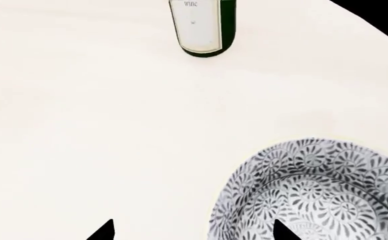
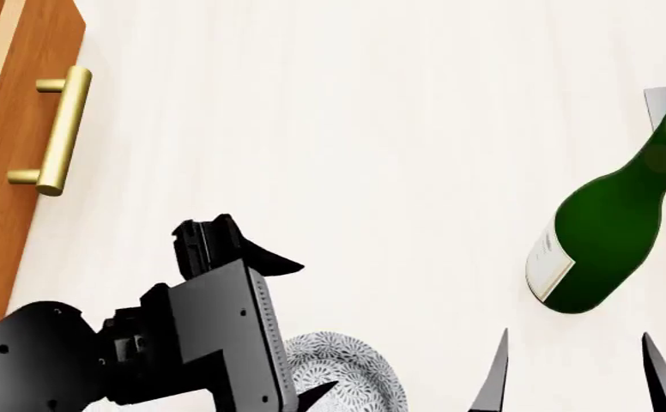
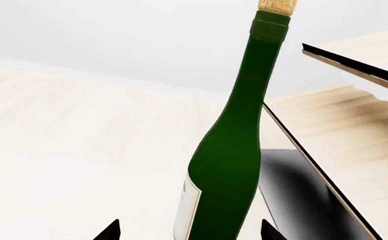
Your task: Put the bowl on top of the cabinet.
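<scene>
The bowl [image 1: 321, 190], white-grey with a fine leaf pattern, sits on the pale table. In the head view, the bowl [image 2: 350, 373] is partly hidden under my left arm. My left gripper [image 1: 192, 231] is open: one fingertip shows over the bowl's inside, the other over bare table, and the rim lies between them. From the head view my left gripper [image 2: 310, 326] hangs over the bowl's edge. The cabinet [image 2: 13, 146], orange-brown with a brass handle, stands at the far left. My right gripper [image 3: 188, 231] is open and empty.
A green wine bottle [image 2: 608, 223] stands upright at the right, just beyond my right gripper [image 2: 575, 335]. The bottle [image 3: 234, 150] fills the middle of the right wrist view, with a pale slanted rack [image 3: 354, 165] behind it. The bottle's base [image 1: 201, 27] shows beyond the bowl.
</scene>
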{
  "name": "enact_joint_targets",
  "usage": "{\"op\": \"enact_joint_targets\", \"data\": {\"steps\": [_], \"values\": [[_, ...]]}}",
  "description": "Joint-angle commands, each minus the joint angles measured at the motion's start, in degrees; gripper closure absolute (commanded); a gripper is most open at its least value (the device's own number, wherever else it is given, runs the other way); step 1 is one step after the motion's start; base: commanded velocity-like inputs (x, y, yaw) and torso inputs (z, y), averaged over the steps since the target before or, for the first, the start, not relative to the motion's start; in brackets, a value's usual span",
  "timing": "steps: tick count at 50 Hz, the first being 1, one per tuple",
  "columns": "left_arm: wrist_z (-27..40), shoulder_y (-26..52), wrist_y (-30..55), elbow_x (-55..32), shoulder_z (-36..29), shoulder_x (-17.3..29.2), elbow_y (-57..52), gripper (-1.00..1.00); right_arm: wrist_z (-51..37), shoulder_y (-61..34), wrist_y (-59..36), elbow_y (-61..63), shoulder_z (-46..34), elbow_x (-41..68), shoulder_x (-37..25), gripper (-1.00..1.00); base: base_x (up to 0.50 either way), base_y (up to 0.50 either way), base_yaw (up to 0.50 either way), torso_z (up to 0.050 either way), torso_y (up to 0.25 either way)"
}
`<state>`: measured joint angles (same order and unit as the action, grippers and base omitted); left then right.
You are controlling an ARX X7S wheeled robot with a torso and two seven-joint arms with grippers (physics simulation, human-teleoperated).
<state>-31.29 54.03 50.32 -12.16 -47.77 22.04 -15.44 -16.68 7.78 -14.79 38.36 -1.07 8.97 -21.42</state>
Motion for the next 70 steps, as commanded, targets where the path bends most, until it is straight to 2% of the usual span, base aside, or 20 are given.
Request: {"op": "enact_joint_targets", "data": {"steps": [1,15,29,38,39,59,70], "values": [[-4.53,3.4,-0.92,1.8,-2.12,-2.99,5.07,-1.0,1.53,0.78,0.77,-0.35,2.14,-0.32,0.8,-1.0,0.0,0.0,0.0,0.0,0.0],[-6.01,3.15,-3.45,2.19,-4.81,-3.44,8.26,-1.0,1.65,1.23,1.67,-0.96,2.09,-0.02,0.51,-1.0,0.0,0.0,0.0,0.0,0.0],[-7.88,1.58,-6.88,5.67,-12.87,-2.66,10.64,-1.0,1.73,1.63,2.47,-1.38,1.82,0.12,0.28,-1.0,0.0,0.0,0.0,0.0,-0.002],[-7.73,1.2,-9.56,6.93,-14.58,-2.47,12.69,-1.0,1.57,1.85,2.56,-1.22,1.8,0.14,0.08,-1.0,0.0,0.0,0.0,0.0,-0.009],[-7.21,0.74,-10.9,7.33,-14.7,-2.18,12.87,1.0,1.53,1.85,2.52,-1.21,1.81,0.16,0.08,-1.0,0.0,0.0,0.0,0.0,-0.01],[-7.43,0.49,-11.58,7.5,-15.36,-0.65,10.87,1.0,1.02,1.92,2.55,-0.85,1.83,0.1,-0.31,-1.0,0.0,0.0,0.0,0.0,-0.007],[-8.69,1.5,-9.54,7.09,-15.22,1.97,5.16,1.0,0.67,1.87,1.91,-0.01,1.75,0.03,-0.61,-1.0,0.0,0.0,0.0,0.0,-0.005]]}}
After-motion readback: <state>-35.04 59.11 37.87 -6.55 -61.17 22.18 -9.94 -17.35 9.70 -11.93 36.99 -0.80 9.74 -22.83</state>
